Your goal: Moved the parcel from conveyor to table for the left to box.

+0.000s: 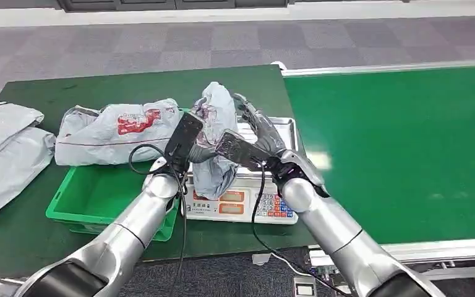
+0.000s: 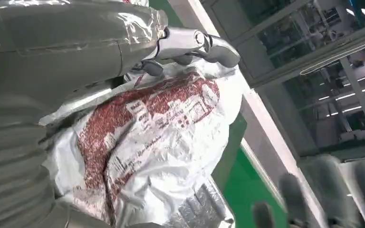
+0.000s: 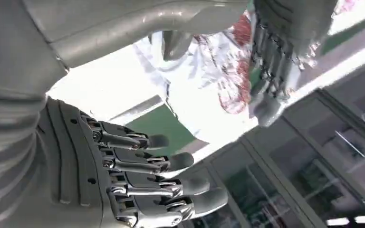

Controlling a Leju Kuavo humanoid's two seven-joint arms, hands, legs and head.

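Left of centre, the green plastic crate (image 1: pixel 86 198) sits on the dark green table (image 1: pixel 49 93), a crumpled grey mailer bag with red print (image 1: pixel 120 130) draped over its rim. At centre, the left hand (image 1: pixel 199 137) grips the grey plastic parcel (image 1: pixel 216 111) above the steel-topped weighing scale (image 1: pixel 284 130). Just right, the right hand (image 1: pixel 256 127) is beside the parcel, fingers spread, holding nothing.
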